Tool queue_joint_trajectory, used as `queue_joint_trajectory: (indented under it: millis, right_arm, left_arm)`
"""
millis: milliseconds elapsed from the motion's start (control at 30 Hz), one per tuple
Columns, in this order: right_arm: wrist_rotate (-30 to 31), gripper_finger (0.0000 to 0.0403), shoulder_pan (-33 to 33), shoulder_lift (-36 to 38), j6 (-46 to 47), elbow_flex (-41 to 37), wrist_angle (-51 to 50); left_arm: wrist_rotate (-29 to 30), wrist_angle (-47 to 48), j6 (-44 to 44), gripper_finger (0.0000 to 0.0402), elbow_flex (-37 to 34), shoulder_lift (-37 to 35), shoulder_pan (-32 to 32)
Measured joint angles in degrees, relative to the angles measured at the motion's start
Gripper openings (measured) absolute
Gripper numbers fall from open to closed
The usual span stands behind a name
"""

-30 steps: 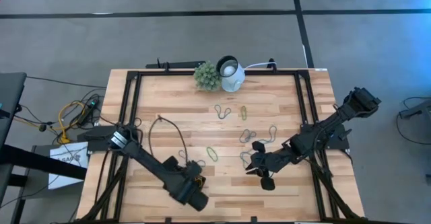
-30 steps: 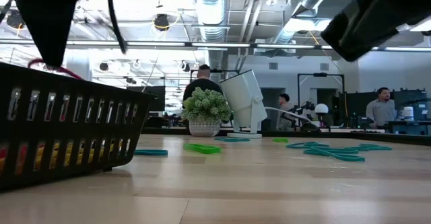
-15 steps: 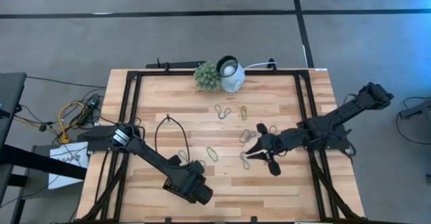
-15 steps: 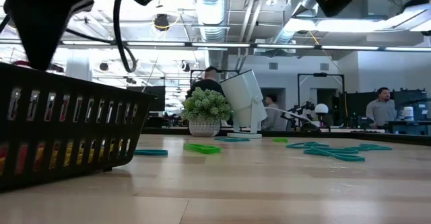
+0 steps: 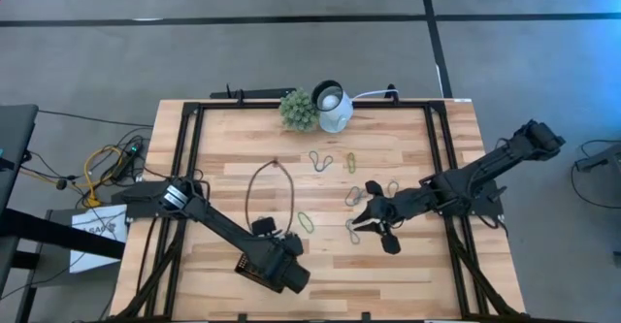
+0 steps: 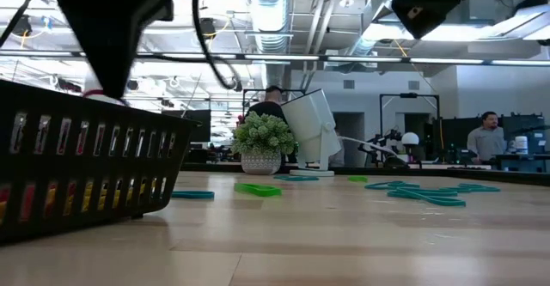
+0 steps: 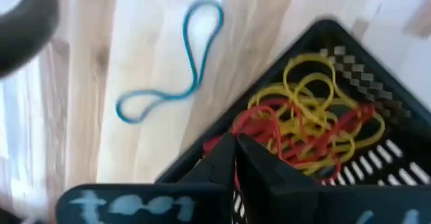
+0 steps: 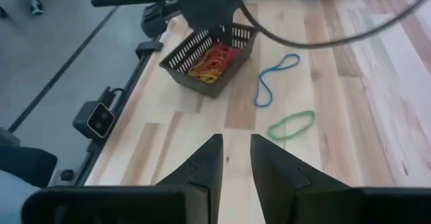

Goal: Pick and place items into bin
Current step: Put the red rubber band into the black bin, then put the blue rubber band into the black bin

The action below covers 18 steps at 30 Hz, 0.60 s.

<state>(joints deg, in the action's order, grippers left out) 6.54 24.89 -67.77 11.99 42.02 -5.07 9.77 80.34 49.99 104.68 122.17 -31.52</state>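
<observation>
The bin is a black slotted basket near the table's front left, holding yellow and red bands. My left gripper points down over it, shut; in the high view its hand covers the bin. A blue band and a green band lie flat on the wood beside the bin. More green and grey bands lie at mid-table. My right gripper hangs above the wood to the right of them, open by a narrow gap with nothing in it. My left gripper's shut fingertips stand right at a red band at the bin's edge, coming from above. Whether they pinch or touch it I cannot tell, since the fingers hide that spot.
A green plant ball and a white lamp-like object stand at the far edge. A black cable loop arches over the wood by the left arm. Black frame rails run along the table's sides. People stand in the room behind.
My right gripper has risen and drawn back from the near edge toward mid-table. My left gripper has rolled about its own axis and shifted a little toward the table's right above the bin, and its cable loop has swung right with it.
</observation>
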Motion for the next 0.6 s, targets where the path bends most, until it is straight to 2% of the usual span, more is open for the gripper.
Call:
queue_joint_trajectory:
  millis: [133, 333, 600]
  right_arm:
    - [-0.02, 0.0072, 0.0, -0.09, 0.0, 0.0, -1.93]
    - [-0.04, 0.0072, 0.02, -0.11, 0.16, -0.02, -3.48]
    - [-0.7, 0.0072, 0.25, -0.11, 1.62, -0.02, -3.63]
  left_arm:
    - [-0.23, -1.2, 4.97, 0.0, 0.0, 0.0, 0.55]
    - [-4.98, -3.31, 3.91, 0.0008, 0.04, 0.0, 0.44]
    - [-9.65, 3.85, 5.5, 0.0087, 0.04, 0.0, 0.47]
